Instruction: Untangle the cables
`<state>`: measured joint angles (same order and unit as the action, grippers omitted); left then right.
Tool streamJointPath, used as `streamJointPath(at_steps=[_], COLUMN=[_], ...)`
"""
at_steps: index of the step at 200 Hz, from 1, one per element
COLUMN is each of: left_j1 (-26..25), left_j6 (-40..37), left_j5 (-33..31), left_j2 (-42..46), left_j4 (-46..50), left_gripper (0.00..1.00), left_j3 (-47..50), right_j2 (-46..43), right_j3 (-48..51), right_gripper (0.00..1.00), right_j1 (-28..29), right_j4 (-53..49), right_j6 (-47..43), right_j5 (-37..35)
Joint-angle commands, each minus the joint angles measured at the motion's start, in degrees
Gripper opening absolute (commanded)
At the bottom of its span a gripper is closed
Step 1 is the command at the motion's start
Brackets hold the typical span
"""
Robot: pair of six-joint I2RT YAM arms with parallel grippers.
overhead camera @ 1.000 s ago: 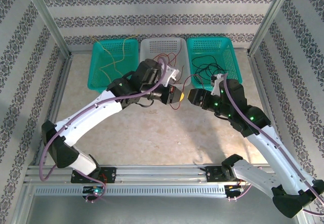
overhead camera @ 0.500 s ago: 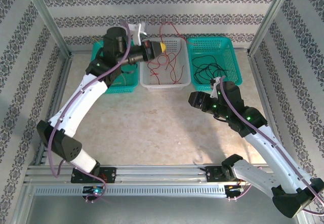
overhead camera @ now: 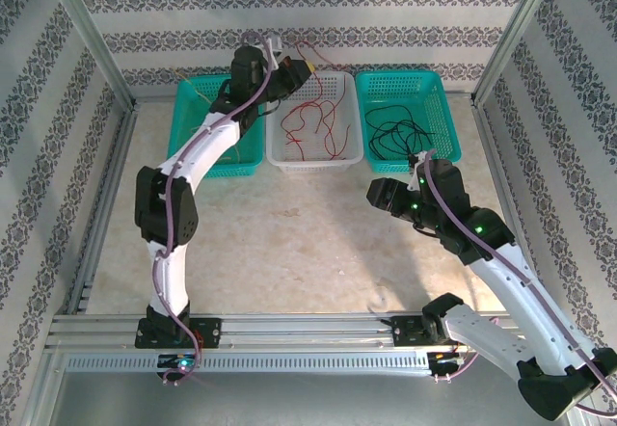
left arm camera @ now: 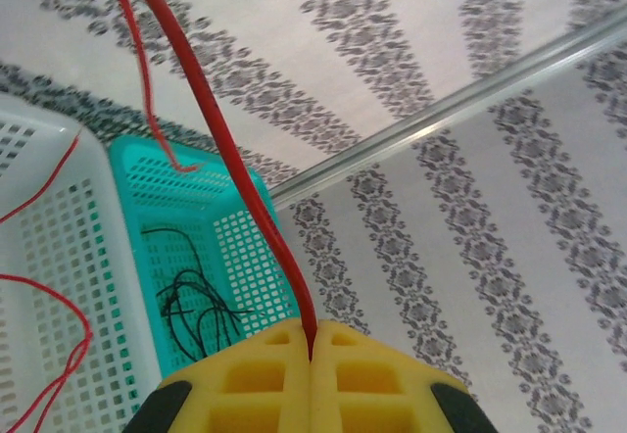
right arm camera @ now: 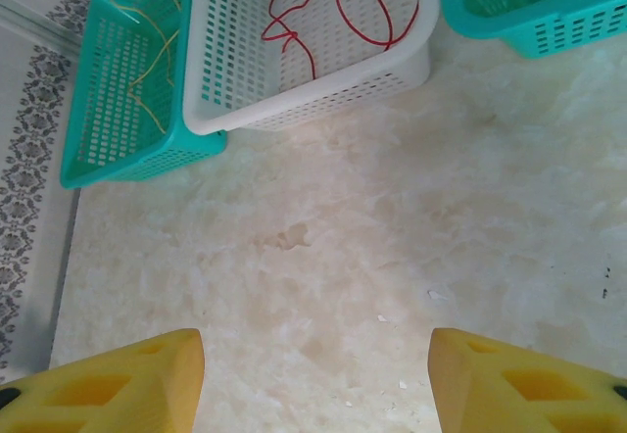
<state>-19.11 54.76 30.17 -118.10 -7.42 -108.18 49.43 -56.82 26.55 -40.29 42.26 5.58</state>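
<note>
Above the back rim of white basket (overhead camera: 314,163), L gripper (left arm camera: 312,353) has pads pressed together, pinching red cable (left arm camera: 247,188) at one spot. The cable leaves the pad seam roughly in line w/ the fingers, away from the wrist. Its loops lie in the white basket below, toward the near side. R gripper (right arm camera: 315,384) is spread wide w/ nothing btwn pads, hovering over bare table (right arm camera: 323,247) in front of the baskets, well apart from red. Black cables (overhead camera: 397,137) are in right teal basket (overhead camera: 439,98), yellow cables (right arm camera: 147,71) in left teal basket (right arm camera: 118,159). L arm is far nearer, so next move is prob. its own: lower & let go over white.
</note>
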Motion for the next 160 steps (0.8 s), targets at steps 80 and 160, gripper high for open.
streamJointPath(at_steps=[80,160], left_j1=[-0.8,-0.7], left_j6=[7.1,-16.0], left_j5=[0.6,-7.9], left_j2=[-0.1,19.2], left_j4=[-19.6,7.3], left_gripper=[0.70,0.99], left_j3=[13.0,12.0], right_j2=[0.3,-0.1], right_j3=[-0.6,-9.0], right_gripper=[0.62,0.72], right_j1=[-4.1,-4.3], right_j4=[-2.5,-6.2], right_j6=[-3.3,-10.4], right_j5=[0.6,-4.7])
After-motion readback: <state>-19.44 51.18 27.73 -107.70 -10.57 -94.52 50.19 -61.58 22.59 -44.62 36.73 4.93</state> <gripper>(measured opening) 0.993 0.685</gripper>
